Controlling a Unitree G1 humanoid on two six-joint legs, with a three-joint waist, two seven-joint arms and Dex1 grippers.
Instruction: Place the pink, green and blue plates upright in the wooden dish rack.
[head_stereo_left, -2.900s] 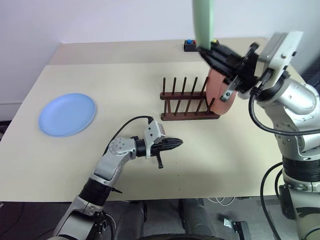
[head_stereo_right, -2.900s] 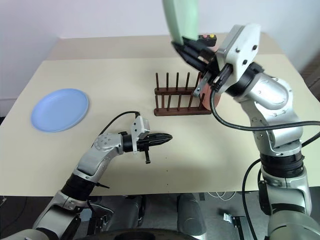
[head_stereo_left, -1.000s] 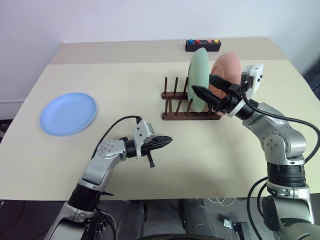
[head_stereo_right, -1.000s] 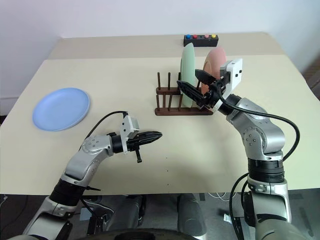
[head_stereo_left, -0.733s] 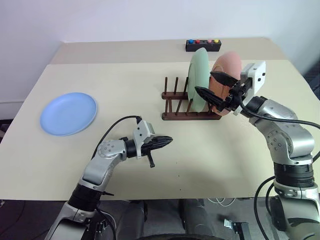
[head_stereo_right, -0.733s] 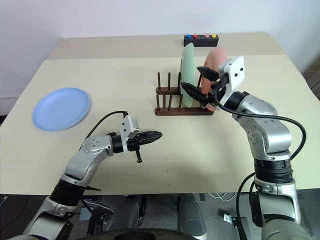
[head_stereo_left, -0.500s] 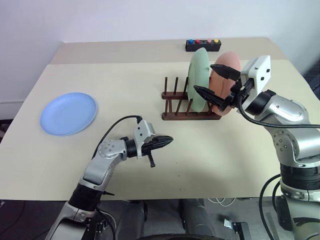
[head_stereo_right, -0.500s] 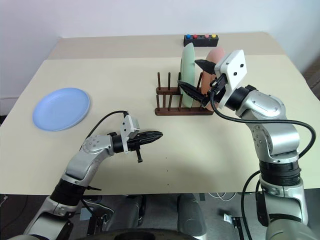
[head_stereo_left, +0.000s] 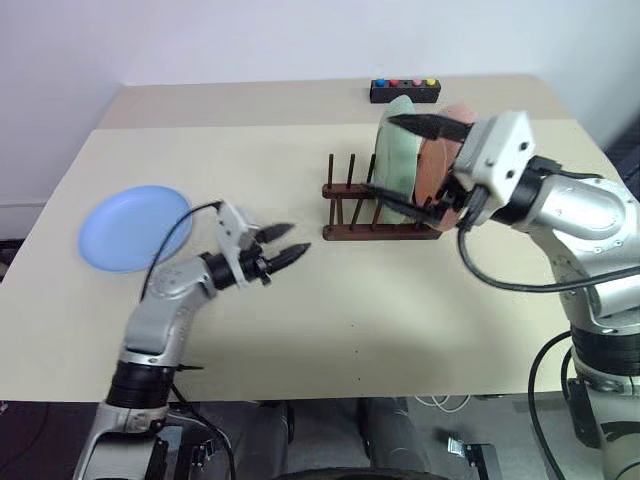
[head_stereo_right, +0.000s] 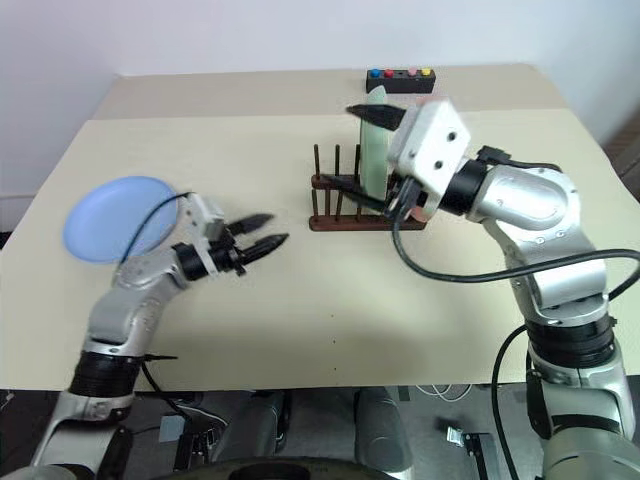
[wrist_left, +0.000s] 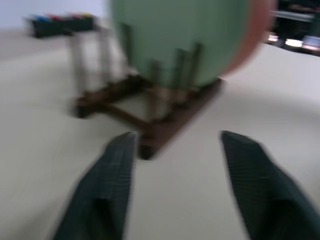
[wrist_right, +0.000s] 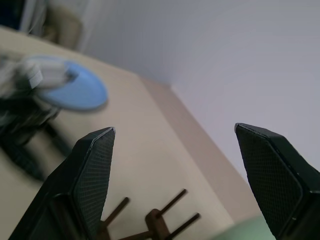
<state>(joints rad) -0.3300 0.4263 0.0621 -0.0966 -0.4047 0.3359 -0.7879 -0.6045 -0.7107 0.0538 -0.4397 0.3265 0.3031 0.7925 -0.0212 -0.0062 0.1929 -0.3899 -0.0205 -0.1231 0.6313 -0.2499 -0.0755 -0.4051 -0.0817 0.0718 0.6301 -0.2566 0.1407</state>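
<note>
Left gripper (head_stereo_left: 277, 244) hovers over bare table (head_stereo_left: 400, 310), fingers (wrist_left: 112, 170) spread apart, nothing between them; it sits between the blue plate (head_stereo_left: 133, 226) and the wooden dish rack (head_stereo_left: 372, 208), pointing toward the rack. Left wrist view looks straight at the rack's near end, with the green plate (wrist_left: 180, 35) upright among the pegs and a sliver of pink plate (wrist_left: 252, 42) behind it

Right gripper (head_stereo_left: 420, 165) also wide open and empty, one finger above the plates' top edge, the other down in front of the green plate by the rack pegs; can't tell if either finger touches a plate. Right wrist view shows both of its fingers (wrist_right: 92, 175) well apart, rack pegs between them near the bottom, blue plate far off on the table

Green plate (head_stereo_left: 397, 160) stands upright in the rack, pink plate (head_stereo_left: 440, 165) upright in the slot just behind it toward the robot's right, mostly hidden by the right gripper body. Several peg slots on the rack's left side are free

Blue plate lies flat on the table, far left, well apart from the rack, partly behind the left arm's cable

Small black box with coloured buttons (head_stereo_left: 404, 90) sits at the far table edge, behind the rack
</note>
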